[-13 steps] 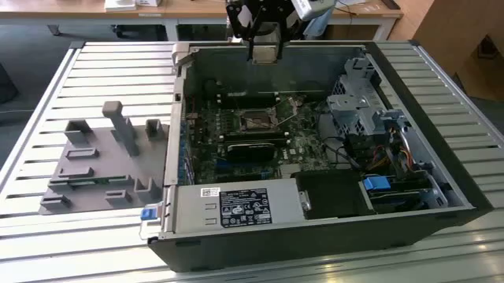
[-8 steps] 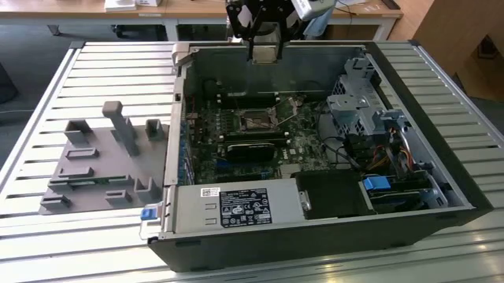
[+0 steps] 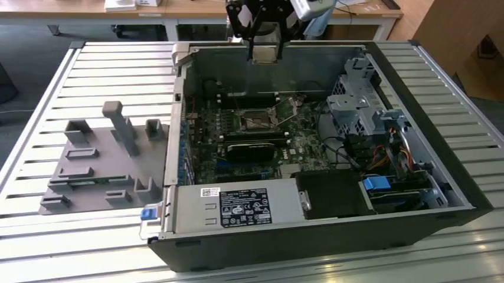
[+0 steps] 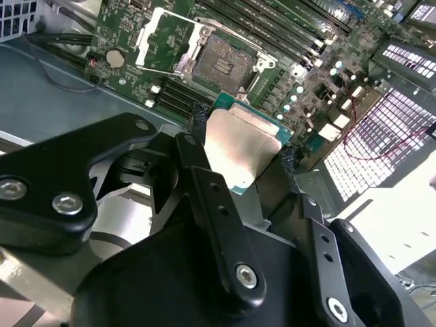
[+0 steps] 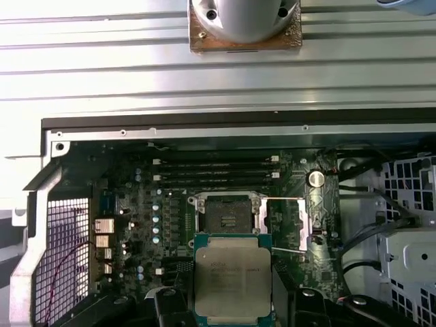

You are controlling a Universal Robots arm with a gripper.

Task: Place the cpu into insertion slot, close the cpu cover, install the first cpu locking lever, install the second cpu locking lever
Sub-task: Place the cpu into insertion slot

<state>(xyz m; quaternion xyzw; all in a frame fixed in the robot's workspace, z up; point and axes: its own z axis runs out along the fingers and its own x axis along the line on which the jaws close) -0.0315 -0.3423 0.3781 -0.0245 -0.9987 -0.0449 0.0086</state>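
Observation:
My gripper (image 3: 265, 54) hangs above the open computer case, shut on the cpu (image 3: 266, 52). In both wrist views the cpu (image 4: 242, 146) (image 5: 233, 279) is a flat square chip with a silvery top, clamped by its edges between the black fingers (image 4: 204, 177). The insertion slot (image 3: 256, 121) (image 4: 221, 65) (image 5: 228, 214) lies bare on the green motherboard, below the chip and apart from it. The cpu cover (image 4: 162, 41) (image 5: 289, 221) is swung open beside the slot. A thin locking lever (image 5: 293, 251) stands raised next to it.
The case walls (image 3: 315, 53) surround the motherboard. A drive cage (image 3: 358, 106) with cables is at the exterior view's right, a black heatsink (image 3: 250, 150) and the power supply (image 3: 236, 206) nearer the front. A grey fixture plate (image 3: 102, 171) lies on the slatted table (image 3: 118, 59).

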